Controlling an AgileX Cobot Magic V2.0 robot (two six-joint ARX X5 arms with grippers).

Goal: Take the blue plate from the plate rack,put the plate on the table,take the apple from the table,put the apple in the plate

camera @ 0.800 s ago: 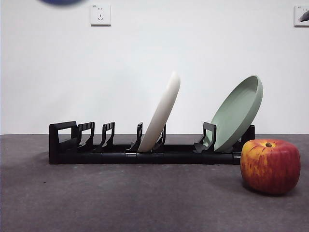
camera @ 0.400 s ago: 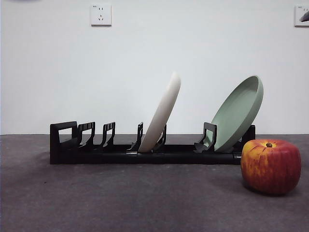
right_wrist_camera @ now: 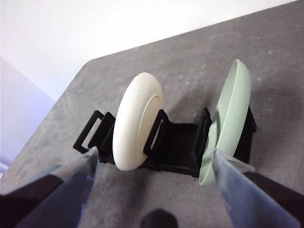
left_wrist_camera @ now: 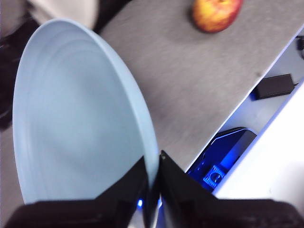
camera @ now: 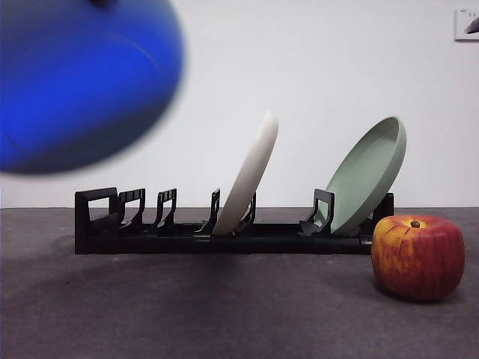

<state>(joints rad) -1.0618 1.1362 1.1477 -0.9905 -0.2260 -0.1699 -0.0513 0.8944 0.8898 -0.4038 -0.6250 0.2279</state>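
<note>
The blue plate (camera: 82,82) hangs blurred and large at the upper left of the front view, above the rack's handle end and clear of the table (camera: 224,314). In the left wrist view my left gripper (left_wrist_camera: 153,166) is shut on the plate's rim (left_wrist_camera: 76,118), holding it on edge over the table. The black plate rack (camera: 224,235) stands across the middle. The red apple (camera: 418,256) rests on the table at the right, in front of the rack's end; it also shows in the left wrist view (left_wrist_camera: 216,13). My right gripper (right_wrist_camera: 154,156) is open and empty, high above the rack (right_wrist_camera: 175,142).
A cream-white plate (camera: 251,172) leans in the rack's middle slot and a pale green plate (camera: 370,176) leans in its right end slot. The left wrist view shows the table's edge with a black box (left_wrist_camera: 273,85) below it.
The blue plate, out of the front view half a second ago, has come down into it at the upper left, moving fast. Rack, other plates and apple have not moved.
</note>
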